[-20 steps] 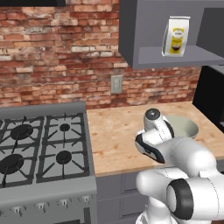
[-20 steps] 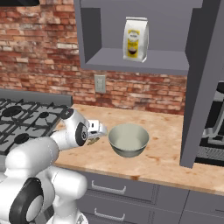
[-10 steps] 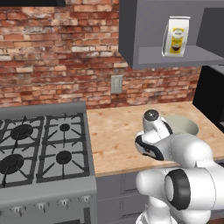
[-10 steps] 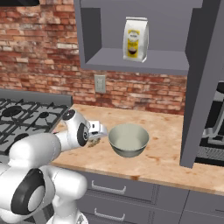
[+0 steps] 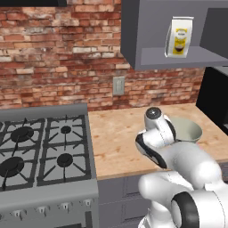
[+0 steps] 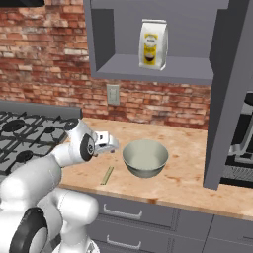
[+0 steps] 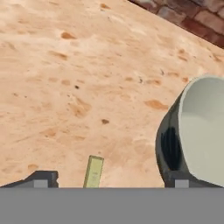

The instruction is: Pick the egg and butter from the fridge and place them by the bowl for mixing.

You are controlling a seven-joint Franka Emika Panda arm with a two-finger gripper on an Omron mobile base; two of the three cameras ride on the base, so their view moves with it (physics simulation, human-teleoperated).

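Observation:
A short pale-yellow butter (image 7: 93, 171) stick lies flat on the wooden counter (image 7: 78, 74), free between my finger tips. My gripper (image 7: 111, 180) hangs just above it, open wide, one dark tip on each side. The pale greenish bowl (image 7: 203, 131) stands close beside it on the right in the hand view. From the right base view the butter (image 6: 107, 175) rests left of the bowl (image 6: 145, 158), under my gripper (image 6: 108, 145). In the left base view my arm hides part of the bowl (image 5: 188, 130). The egg and the fridge are out of view.
A gas stove (image 5: 40, 147) adjoins the counter on the left. An open grey wall cabinet holds a yellow-and-white bag (image 6: 153, 43) above the bowl. A dark appliance (image 6: 239, 148) stands at the counter's right end. A brick wall with an outlet (image 5: 118, 85) runs behind.
My jaws have gone from shut to wide open, and the butter now lies free on the counter. The arm has hardly moved.

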